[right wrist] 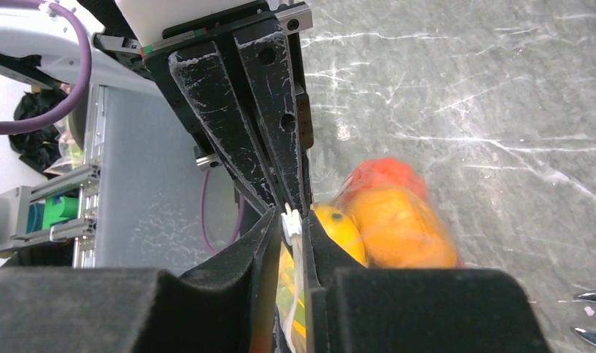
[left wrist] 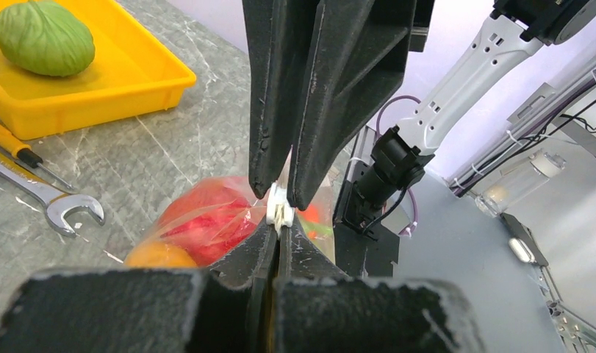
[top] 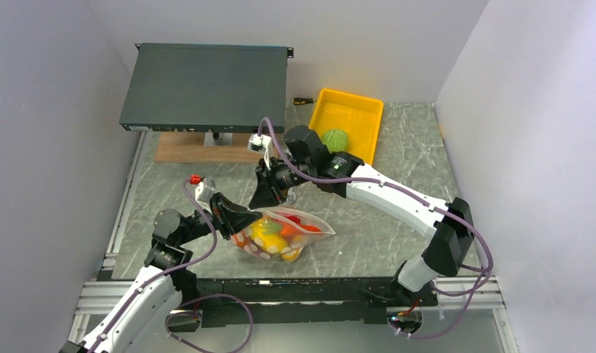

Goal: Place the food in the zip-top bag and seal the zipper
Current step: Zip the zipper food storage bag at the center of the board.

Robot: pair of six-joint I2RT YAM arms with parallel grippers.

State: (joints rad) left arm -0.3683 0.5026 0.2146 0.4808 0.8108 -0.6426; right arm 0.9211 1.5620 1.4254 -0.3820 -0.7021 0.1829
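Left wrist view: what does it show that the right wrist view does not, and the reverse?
Only the left wrist view: the green cabbage in the yellow tray, a screwdriver beside it. Only the right wrist view: a yellow food inside the zip-top bag. Both: the left pincer and right pincer meeting tip to tip at the white zipper, the left shut and the right slightly open, and red food in the bag.

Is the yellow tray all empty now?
No, a green cabbage lies in the tray.
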